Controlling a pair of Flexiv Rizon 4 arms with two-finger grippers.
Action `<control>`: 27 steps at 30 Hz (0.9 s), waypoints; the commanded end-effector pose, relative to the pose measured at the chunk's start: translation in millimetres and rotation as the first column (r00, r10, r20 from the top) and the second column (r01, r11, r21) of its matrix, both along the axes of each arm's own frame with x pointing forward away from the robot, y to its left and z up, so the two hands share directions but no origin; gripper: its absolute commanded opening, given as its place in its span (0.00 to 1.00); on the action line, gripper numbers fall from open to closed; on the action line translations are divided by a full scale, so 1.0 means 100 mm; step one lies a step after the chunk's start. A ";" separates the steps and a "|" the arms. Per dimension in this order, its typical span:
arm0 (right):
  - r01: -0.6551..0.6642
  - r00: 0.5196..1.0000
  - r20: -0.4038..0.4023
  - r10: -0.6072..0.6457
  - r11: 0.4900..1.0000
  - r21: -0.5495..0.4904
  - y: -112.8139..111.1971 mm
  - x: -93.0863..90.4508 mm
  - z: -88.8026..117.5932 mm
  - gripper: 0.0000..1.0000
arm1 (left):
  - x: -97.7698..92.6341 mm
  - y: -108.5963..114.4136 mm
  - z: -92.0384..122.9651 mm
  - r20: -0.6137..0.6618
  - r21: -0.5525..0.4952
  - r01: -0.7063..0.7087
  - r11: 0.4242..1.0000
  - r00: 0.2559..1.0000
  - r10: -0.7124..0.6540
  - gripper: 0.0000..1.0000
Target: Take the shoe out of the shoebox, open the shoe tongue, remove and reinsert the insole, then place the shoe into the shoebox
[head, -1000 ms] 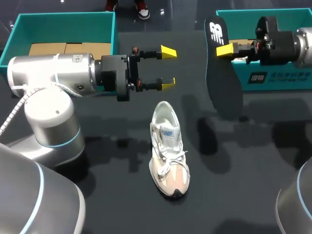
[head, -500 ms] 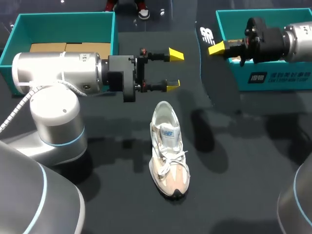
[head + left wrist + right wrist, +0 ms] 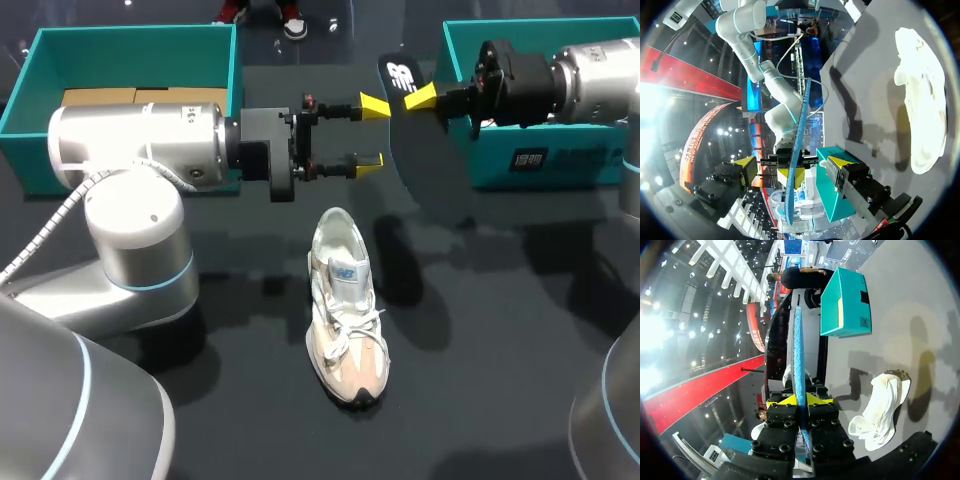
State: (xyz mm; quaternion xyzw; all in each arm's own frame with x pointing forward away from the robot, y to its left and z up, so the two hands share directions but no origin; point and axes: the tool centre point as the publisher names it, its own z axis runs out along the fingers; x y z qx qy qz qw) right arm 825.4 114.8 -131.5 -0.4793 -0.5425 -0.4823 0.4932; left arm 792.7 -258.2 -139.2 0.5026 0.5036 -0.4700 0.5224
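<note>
A white and beige shoe (image 3: 345, 310) lies on the dark table, toe toward me; it also shows in the left wrist view (image 3: 922, 95) and the right wrist view (image 3: 880, 412). My right gripper (image 3: 420, 97) is shut on a dark insole (image 3: 425, 160), which hangs upright above the table's far middle. In the right wrist view the insole (image 3: 799, 365) stands edge-on, pinched in the gripper (image 3: 799, 400). My left gripper (image 3: 370, 132) is open and level, its tips just short of the insole. From the left wrist, the insole's blue edge (image 3: 799, 135) lines up with the gap of that gripper (image 3: 792, 165), touching neither finger.
A teal shoebox (image 3: 30, 75) with cardboard inside stands at the far left. A second teal box (image 3: 560, 160) stands at the far right, behind my right arm. Bare table surrounds the shoe.
My right arm has carried the insole leftward toward the middle. My left gripper has moved right to meet it, and its fingers have narrowed slightly. The shoe has not moved.
</note>
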 end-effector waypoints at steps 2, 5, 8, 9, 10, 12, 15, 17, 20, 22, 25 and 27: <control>-0.002 1.000 -0.022 0.002 1.000 0.008 0.11 0.03 -0.08 0.00 | 0.06 -0.15 -0.02 0.013 0.005 -0.007 1.000 1.000 0.006 0.76; 0.000 1.000 -0.023 0.000 1.000 0.014 0.14 0.03 -0.09 0.00 | 0.07 -0.17 -0.03 0.018 0.011 -0.011 1.000 1.000 0.011 0.58; 0.004 1.000 -0.027 -0.003 1.000 0.016 0.15 0.03 -0.09 0.00 | 0.08 -0.19 -0.05 0.018 0.018 -0.016 1.000 1.000 0.015 0.59; 0.004 1.000 -0.027 -0.004 1.000 0.016 0.15 0.03 -0.09 0.00 | 0.08 -0.19 -0.06 0.018 0.019 -0.016 1.000 1.000 0.016 0.56; 0.005 1.000 -0.028 -0.005 1.000 0.017 0.15 0.03 -0.09 0.00 | 0.08 -0.20 -0.06 0.017 0.020 -0.017 1.000 1.000 0.016 0.56; 0.007 0.999 -0.032 -0.007 1.000 0.017 0.15 0.03 -0.10 0.00 | 0.09 -0.21 -0.07 0.016 0.022 -0.018 1.000 1.000 0.017 0.56; 0.007 0.999 -0.034 -0.007 1.000 0.017 0.16 0.04 -0.10 0.00 | 0.09 -0.23 -0.07 0.017 0.024 -0.019 1.000 1.000 0.019 0.48; 0.008 0.999 -0.036 -0.007 1.000 0.018 0.16 0.04 -0.10 0.00 | 0.10 -0.23 -0.08 0.017 0.025 -0.021 0.999 1.000 0.021 0.45; 0.011 0.999 -0.042 -0.010 1.000 0.019 0.16 0.05 -0.11 0.00 | 0.11 -0.25 -0.08 0.017 0.026 -0.025 0.999 1.000 0.024 0.38; 0.016 0.999 -0.048 -0.015 1.000 0.020 0.16 0.05 -0.12 0.00 | 0.11 -0.26 -0.09 0.015 0.027 -0.025 0.999 1.000 0.025 0.38; 0.024 0.998 -0.054 -0.023 0.999 0.022 0.16 0.06 -0.13 0.00 | 0.11 -0.27 -0.09 0.013 0.028 -0.024 0.999 1.000 0.024 0.33; 0.029 0.998 -0.058 -0.028 0.999 0.022 0.16 0.06 -0.14 0.00 | 0.12 -0.28 -0.10 0.010 0.029 -0.026 0.999 1.000 0.026 0.28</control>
